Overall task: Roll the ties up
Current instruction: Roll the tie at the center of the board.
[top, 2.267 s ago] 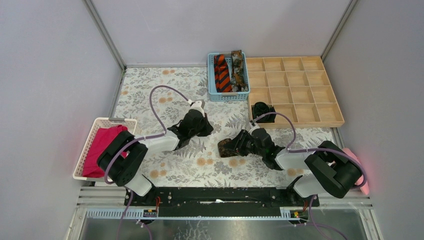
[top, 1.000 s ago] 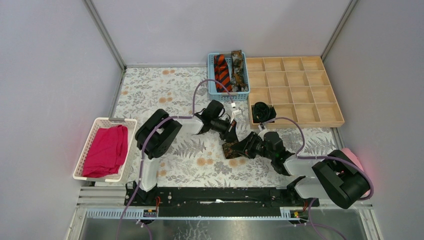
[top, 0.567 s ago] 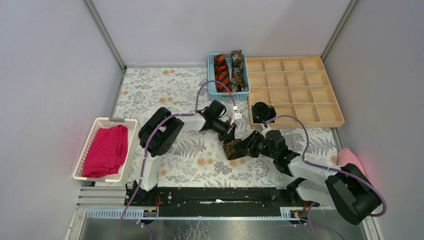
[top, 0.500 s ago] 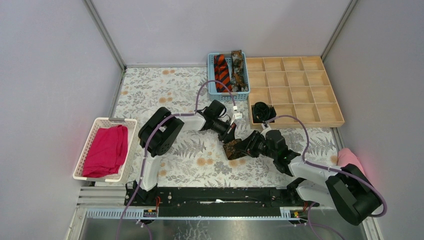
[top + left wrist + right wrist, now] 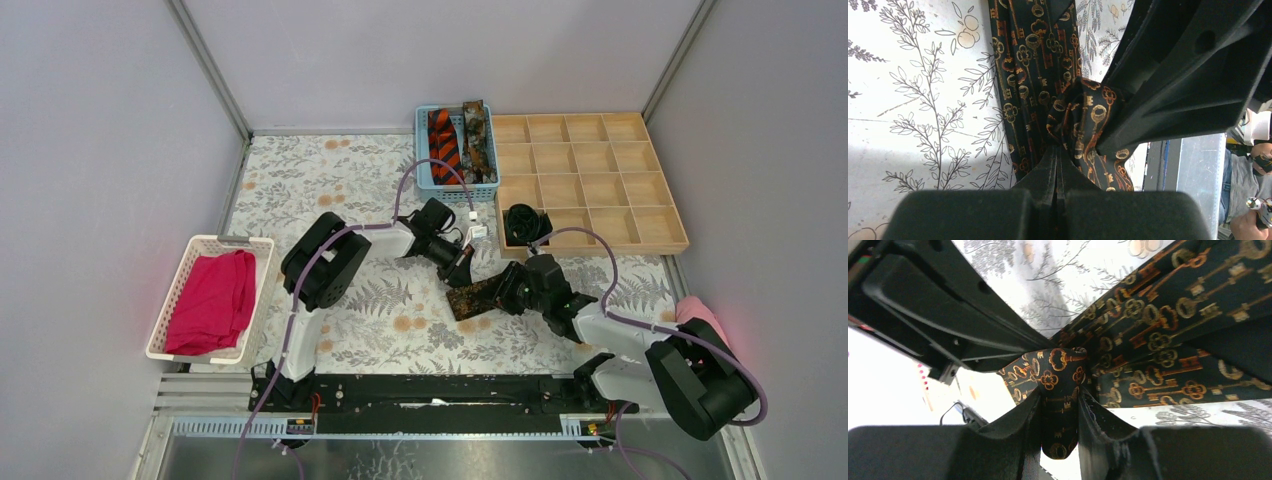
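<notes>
Left wrist: dark tie [image 5: 1030, 75], gold key print, in grip of right tool

- We find the far basket [image 5: 457, 193] at the far edge of the table [image 5: 300, 180], with the left tie [image 5: 445, 145] beside the right tie [image 5: 477, 140] inside.
- The divided tray [image 5: 610, 247] sits just right of it; the coiled tie [image 5: 524, 222] occupies its near-left compartment.
- The loose tie [image 5: 480, 297] lies before that corner.
- The side basket [image 5: 235, 241] at the left edge holds a cloth [image 5: 215, 300].
</notes>
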Tool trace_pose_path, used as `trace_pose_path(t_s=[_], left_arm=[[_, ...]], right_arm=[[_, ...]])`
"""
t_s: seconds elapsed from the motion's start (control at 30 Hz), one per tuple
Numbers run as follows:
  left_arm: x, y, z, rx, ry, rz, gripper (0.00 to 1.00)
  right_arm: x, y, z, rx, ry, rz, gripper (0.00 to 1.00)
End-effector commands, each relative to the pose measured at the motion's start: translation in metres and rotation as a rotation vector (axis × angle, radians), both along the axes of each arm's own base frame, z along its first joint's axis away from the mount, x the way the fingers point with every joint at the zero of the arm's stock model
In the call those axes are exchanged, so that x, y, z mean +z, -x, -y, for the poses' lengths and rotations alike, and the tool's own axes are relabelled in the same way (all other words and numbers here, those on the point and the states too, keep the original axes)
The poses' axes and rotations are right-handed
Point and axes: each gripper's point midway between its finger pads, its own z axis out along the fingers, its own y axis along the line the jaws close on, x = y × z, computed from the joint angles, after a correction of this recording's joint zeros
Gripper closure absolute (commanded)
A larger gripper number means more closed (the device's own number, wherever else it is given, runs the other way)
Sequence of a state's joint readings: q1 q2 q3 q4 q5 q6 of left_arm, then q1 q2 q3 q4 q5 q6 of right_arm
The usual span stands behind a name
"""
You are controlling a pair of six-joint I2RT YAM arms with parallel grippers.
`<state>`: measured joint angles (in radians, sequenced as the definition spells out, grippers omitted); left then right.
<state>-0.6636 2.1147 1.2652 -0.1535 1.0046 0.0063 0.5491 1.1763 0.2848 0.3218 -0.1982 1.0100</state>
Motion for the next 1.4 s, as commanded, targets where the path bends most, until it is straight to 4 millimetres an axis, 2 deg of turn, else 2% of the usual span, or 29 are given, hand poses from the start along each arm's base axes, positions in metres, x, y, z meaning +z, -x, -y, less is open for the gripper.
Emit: trace_pose_path(t_s=[0.0, 0.2, 0.3, 0.5, 0.67, 0.83, 0.97, 1.1, 1.37], left_arm=[[0.003, -0.001, 0.001, -0.020, 0.009, -0.008, 1.00], [0.000, -0.004, 0.003, -0.016, 0.007, -0.011, 1.00], [0.000, -0.011, 0.005, 0.010, -0.001, 0.001, 1.00], [0.013, -0.042, 0.004, 0.142, -0.043, 0.059, 1.00], [0.031, -0.071, 0.001, 0.291, -0.069, 0.114, 0.98], [0.055, -0.084, 0.001, 0.389, -0.035, 0.156, 0.96], [0.064, -0.078, -0.004, 0.417, -0.023, 0.145, 0.97], [0.069, -0.053, -0.010, 0.402, -0.009, 0.116, 1.00], [0.045, -0.011, -0.017, 0.371, -0.111, 0.083, 1.00]], right_arm=[[-0.009, -0.014, 0.016, -0.034, 0.118, 0.021, 0.66], [-0.013, -0.023, 0.017, 0.004, 0.207, 0.018, 0.66], [-0.019, -0.024, 0.017, 0.025, 0.243, -0.010, 0.67], [-0.036, -0.021, 0.022, 0.033, 0.291, -0.056, 0.68], [-0.041, -0.019, 0.025, 0.059, 0.331, -0.080, 0.70], [-0.041, -0.015, 0.028, 0.071, 0.354, -0.092, 0.71], [-0.044, -0.013, 0.033, 0.068, 0.378, -0.101, 0.71], [-0.045, -0.012, 0.035, 0.075, 0.394, -0.101, 0.72], [-0.044, -0.015, 0.030, 0.095, 0.383, -0.091, 0.72]])
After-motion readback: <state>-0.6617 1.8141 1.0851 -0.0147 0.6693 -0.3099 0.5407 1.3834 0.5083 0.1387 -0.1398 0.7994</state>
